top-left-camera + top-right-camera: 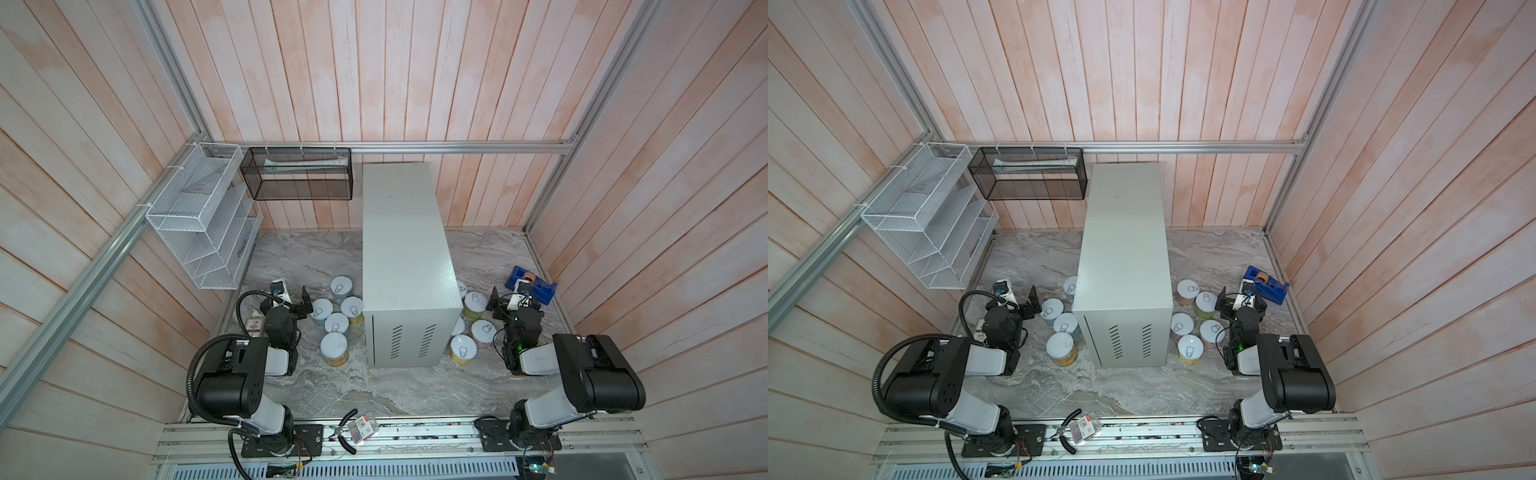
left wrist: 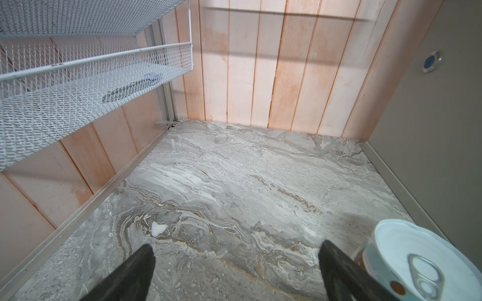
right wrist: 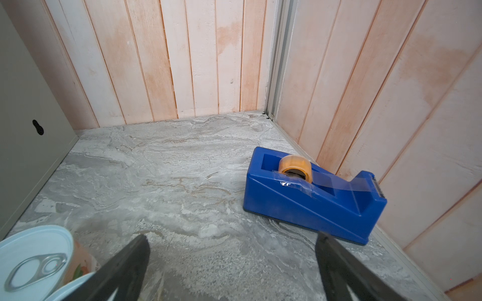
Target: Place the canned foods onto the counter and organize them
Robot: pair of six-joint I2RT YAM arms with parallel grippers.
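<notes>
The counter (image 1: 405, 249) (image 1: 1123, 249), a tall pale grey-green cabinet, stands mid-floor, and nothing rests on its flat top. Several cans with silver pull-tab lids stand upright on the marble to its left (image 1: 333, 347) (image 1: 1062, 349) and to its right (image 1: 483, 330) (image 1: 1212, 331). My left gripper (image 1: 291, 298) (image 2: 236, 246) is open over bare marble, with a pale-blue can (image 2: 414, 260) just outside one finger. My right gripper (image 1: 515, 297) (image 3: 231, 235) is open too, holding nothing, and an orange-labelled can (image 3: 34, 255) sits beside it.
A blue tape dispenser (image 1: 531, 284) (image 3: 313, 198) sits by the right wall, close ahead of the right gripper. A white mesh rack (image 1: 199, 220) and a black mesh basket (image 1: 301, 174) hang on the walls. Pliers and a packet (image 1: 357, 428) lie on the front rail.
</notes>
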